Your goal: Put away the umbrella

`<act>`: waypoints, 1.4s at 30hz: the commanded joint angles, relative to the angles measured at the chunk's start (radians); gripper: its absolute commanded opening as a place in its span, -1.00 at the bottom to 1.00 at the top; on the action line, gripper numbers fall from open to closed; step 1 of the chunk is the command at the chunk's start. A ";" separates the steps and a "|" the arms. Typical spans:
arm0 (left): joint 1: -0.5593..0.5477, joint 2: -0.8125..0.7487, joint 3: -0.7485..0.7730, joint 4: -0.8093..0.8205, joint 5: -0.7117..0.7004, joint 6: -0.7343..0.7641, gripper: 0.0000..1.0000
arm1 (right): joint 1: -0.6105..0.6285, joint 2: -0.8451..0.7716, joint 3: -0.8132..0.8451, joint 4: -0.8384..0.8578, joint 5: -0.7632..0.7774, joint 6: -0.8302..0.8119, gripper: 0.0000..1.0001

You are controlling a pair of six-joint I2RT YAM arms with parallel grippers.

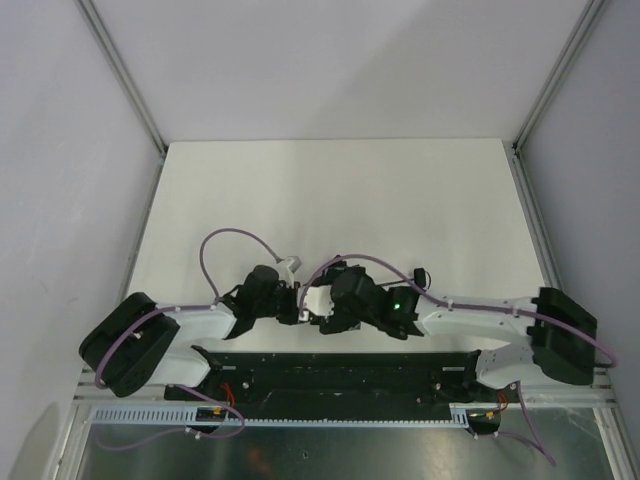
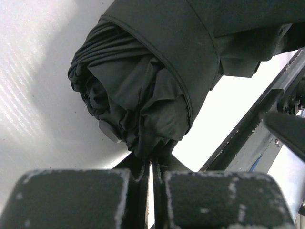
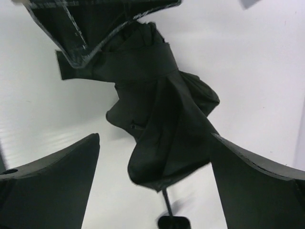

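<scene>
the table point(image 1: 330, 190) is a plain white surface, closed in by pale grey walls point(image 1: 60, 150) on three sides, with thin metal posts point(image 1: 120, 70) going up in the far corners. along the near edge lies a black base plate point(image 1: 330, 375), and in front of it a white slotted cable duct point(image 1: 300, 415). purple cables point(image 1: 235, 235) loop up from both arms.

from above, the two arms bend inward and meet near the middle of the near edge. there the black parts crowd together, so this view does not let me separate the fabric from the fingers.

the wrist views show more. the umbrella point(image 3: 162, 119) lies folded on the white table between the two grippers. in the right wrist view the right gripper point(image 3: 155, 136) has its fingers spread wide, one on each side of the bundle and not touching it. the umbrella's thin shaft with its black handle point(image 3: 174, 222) comes out of the lower end of the bundle.

in the left wrist view the left gripper point(image 2: 152, 167) has its fingers pressed together, and a fold of the canopy fabric goes down into the narrow slit between them, so it seems to pinch the cloth. this view also shows the crumpled pleats at the end of the bundle, a wide fabric band point(image 2: 190, 52) wrapped around it, and a small grey round piece point(image 2: 109, 131) among the folds.
</scene>
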 commanded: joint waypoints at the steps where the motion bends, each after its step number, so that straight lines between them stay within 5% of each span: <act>1: 0.012 0.022 -0.003 0.028 0.026 0.013 -1.00 | -0.003 0.111 -0.040 0.171 0.126 -0.230 0.93; 11: 0.050 0.013 -0.028 0.068 0.066 0.013 -1.00 | -0.125 0.340 -0.016 0.230 -0.021 -0.267 0.50; 16: 0.059 -0.013 -0.038 0.082 0.085 0.013 -1.00 | -0.180 0.473 0.043 0.205 -0.136 -0.211 -0.28; 23: 0.094 -0.126 -0.067 0.088 0.113 -0.026 -1.00 | -0.201 0.652 0.199 0.048 -0.316 -0.092 -0.95; 29: 0.141 -0.314 -0.094 0.084 0.127 -0.084 -1.00 | -0.234 0.630 0.243 -0.032 -0.549 0.071 -1.00; 36: 0.147 -0.357 0.122 -0.026 0.257 -0.110 -1.00 | -0.433 0.502 0.228 0.037 -1.015 0.496 -1.00; 39: 0.143 -0.351 0.252 -0.113 0.279 -0.072 -1.00 | -0.514 0.495 0.190 0.193 -1.281 0.757 -1.00; 42: 0.138 -0.331 0.352 -0.226 0.266 -0.010 -1.00 | -0.544 0.530 0.111 0.541 -1.448 1.141 -1.00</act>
